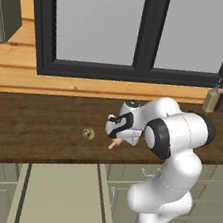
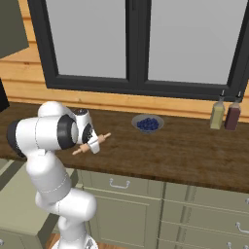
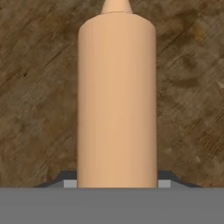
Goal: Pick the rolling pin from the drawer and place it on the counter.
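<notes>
Fingers (image 3: 70, 183) pinch the rolling pin (image 2: 91, 143) from both sides, holding it down at the dark worktop (image 2: 185, 151), resting on the wood. Going left to right: the open drawer (image 1: 60, 197) below the worktop edge, a small round knob-like thing (image 1: 88, 134), a blue-filled bowl (image 2: 148, 123), two bottles (image 2: 225, 115).

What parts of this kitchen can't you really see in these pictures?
- The small tan wooden rolling pin: in the hand view its near end is cut off by the bottom edge; in the left base view the white arm covers most of it.
- The wide pale green drawer: its front is cut off by the bottom edge of the left base view.
- The small round yellowish-brown thing on the dark brown wooden counter: too small to identify.
</notes>
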